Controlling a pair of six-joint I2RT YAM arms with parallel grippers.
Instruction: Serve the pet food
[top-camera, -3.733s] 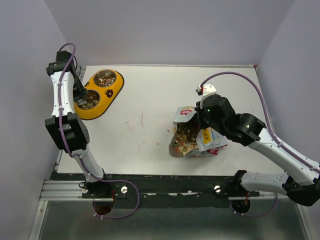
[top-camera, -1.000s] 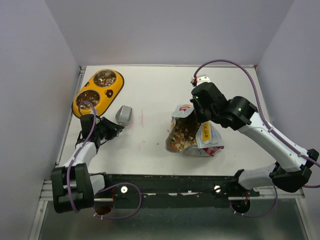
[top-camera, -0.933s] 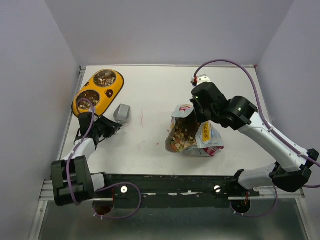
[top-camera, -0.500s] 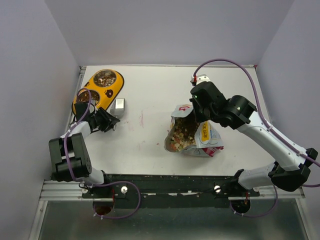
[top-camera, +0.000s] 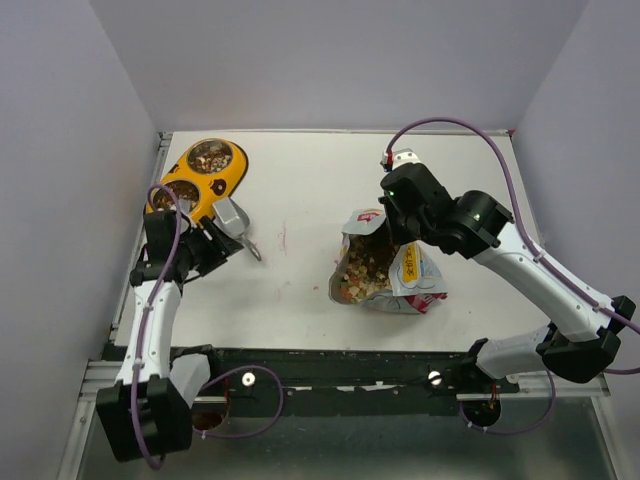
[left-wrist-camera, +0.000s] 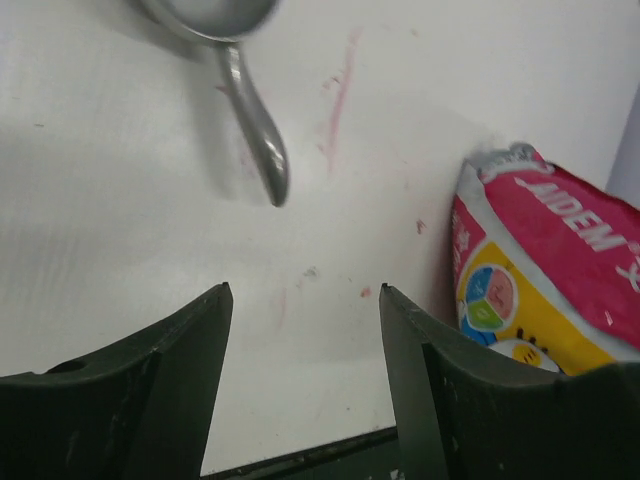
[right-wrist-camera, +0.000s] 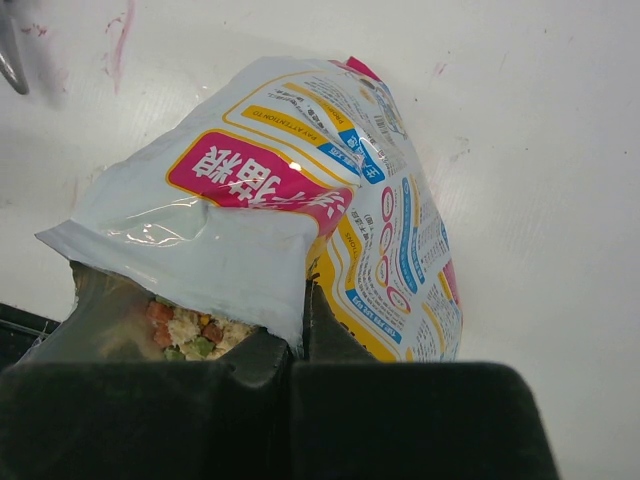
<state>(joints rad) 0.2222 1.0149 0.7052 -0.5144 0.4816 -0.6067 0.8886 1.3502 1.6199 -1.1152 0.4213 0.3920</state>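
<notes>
Where right claw (right-wrist-camera: 303, 322) pinches, pouch (right-wrist-camera: 385, 235) rim

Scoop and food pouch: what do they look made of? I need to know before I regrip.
Scoop: apparently bare metal, smooth and silvery, with soft highlights running along the handle.
Pouch: thin printed plastic film, possibly foil-lined. It creases sharply, shows glossy glare patches, and its inner face looks grey-silver.

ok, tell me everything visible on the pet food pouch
The pouch is crinkly plastic, white with pink and yellow print, lying on the table right of centre. Its mouth gapes open, up and leftward, showing mixed tan, green and reddish kibble inside. The right gripper is shut on the mouth's far edge; nothing else touches it.
</notes>
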